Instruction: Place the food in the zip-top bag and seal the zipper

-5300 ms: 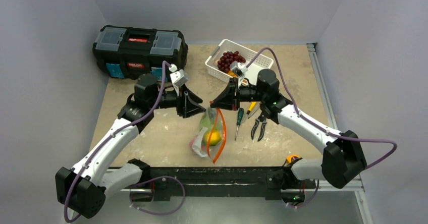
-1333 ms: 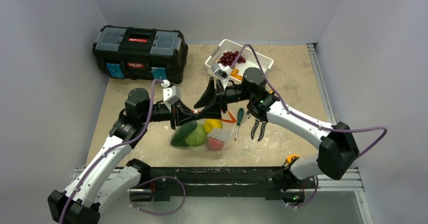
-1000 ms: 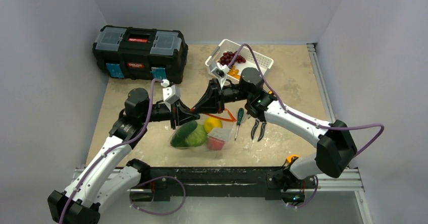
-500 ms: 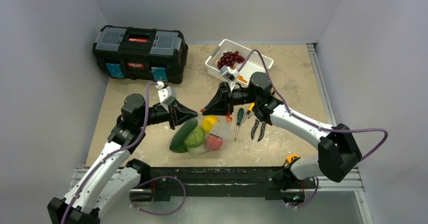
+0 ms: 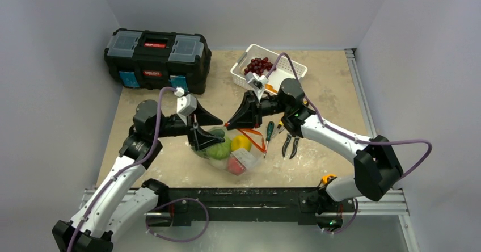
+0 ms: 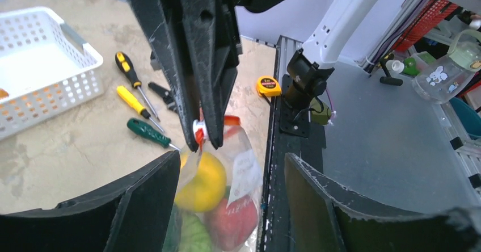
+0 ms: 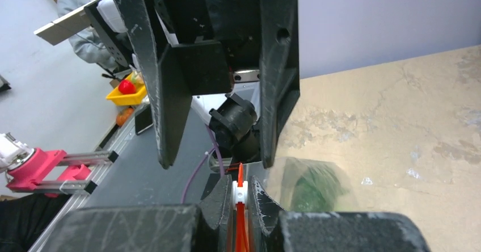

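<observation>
The zip-top bag sits mid-table, holding the food: a green cabbage, a yellow citrus and a pink peach. My right gripper is shut on the white slider of the orange-red zipper. In the left wrist view it pinches the slider above the citrus and peach. My left gripper is open, its fingers either side of the bag's left end without touching it. The right wrist view shows the dark green cucumber through the plastic.
A black toolbox stands at the back left. A white slotted basket with grapes is at the back. Screwdrivers and pliers lie right of the bag. An orange tape measure sits by the near rail.
My left gripper has opened, let go of the bag and pulled back left. The right gripper, still on the slider, has drawn back to the right. The bag has shifted and sagged.
</observation>
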Controlling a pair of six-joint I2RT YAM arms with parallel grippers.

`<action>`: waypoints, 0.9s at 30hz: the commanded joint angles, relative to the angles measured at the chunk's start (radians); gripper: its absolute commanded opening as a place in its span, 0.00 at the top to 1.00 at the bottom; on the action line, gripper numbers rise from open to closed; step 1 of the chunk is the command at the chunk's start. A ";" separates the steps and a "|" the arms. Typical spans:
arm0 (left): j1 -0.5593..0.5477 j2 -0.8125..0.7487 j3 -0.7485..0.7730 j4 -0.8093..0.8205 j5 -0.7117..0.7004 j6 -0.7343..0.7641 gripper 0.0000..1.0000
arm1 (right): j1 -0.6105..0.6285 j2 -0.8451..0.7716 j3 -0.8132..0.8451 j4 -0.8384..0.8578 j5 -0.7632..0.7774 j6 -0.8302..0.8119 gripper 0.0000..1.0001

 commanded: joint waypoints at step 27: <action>0.008 0.012 0.026 0.089 0.026 -0.029 1.00 | 0.034 -0.013 0.078 0.040 -0.024 -0.006 1.00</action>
